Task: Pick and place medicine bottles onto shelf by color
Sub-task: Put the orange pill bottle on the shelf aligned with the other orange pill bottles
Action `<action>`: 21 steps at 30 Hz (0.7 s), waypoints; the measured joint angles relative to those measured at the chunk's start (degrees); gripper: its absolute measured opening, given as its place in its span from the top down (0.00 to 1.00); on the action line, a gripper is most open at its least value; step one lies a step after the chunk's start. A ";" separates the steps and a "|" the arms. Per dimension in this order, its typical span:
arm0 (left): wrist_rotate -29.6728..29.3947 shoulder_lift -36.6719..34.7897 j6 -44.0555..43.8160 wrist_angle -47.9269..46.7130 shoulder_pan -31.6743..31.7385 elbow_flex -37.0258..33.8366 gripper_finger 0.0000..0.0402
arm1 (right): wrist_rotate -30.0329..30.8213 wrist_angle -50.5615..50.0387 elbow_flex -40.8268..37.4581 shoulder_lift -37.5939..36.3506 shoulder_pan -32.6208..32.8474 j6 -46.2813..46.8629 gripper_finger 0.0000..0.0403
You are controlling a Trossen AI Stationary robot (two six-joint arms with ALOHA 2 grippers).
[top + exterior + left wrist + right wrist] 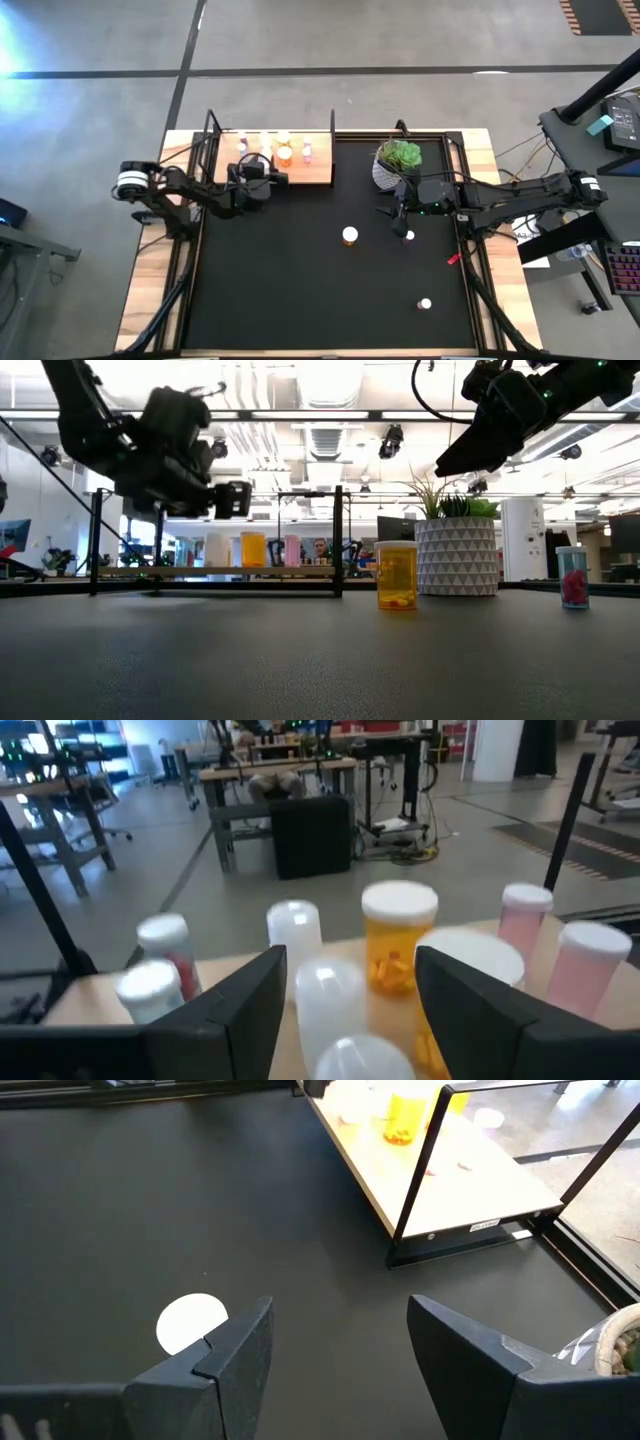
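We are seeing most bottles (285,153) standing on the shelf (318,171); three are waiting on the mat (300,280). Left gripper (345,990) is hanging open over the shelf, seemingly letting a white bottle (330,995) go. Right gripper (335,1345) is hovering open beside a white-capped bottle (188,1322).

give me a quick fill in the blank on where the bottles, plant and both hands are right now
1. The left hand is over the ____, fingers spread around a white bottle.
2. The right hand is open above the black mat, next to the potted ____.
3. The bottle standing alone mid-mat is ____ with a white cap.
4. The shelf sits at the mat's far ____ corner in the high view.

Missing words: shelf; plant; orange; left
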 joint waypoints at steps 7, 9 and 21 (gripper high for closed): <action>0.65 -6.06 12.31 0.10 -1.15 1.60 0.49 | 0.00 0.00 0.00 0.00 -0.01 0.00 0.45; 3.08 -6.68 14.36 0.18 -2.69 2.36 0.49 | -0.01 -0.02 0.00 -0.01 0.00 0.00 0.45; 32.19 3.24 10.19 3.19 -12.67 7.59 0.49 | -0.01 0.00 -0.02 0.00 0.00 0.00 0.45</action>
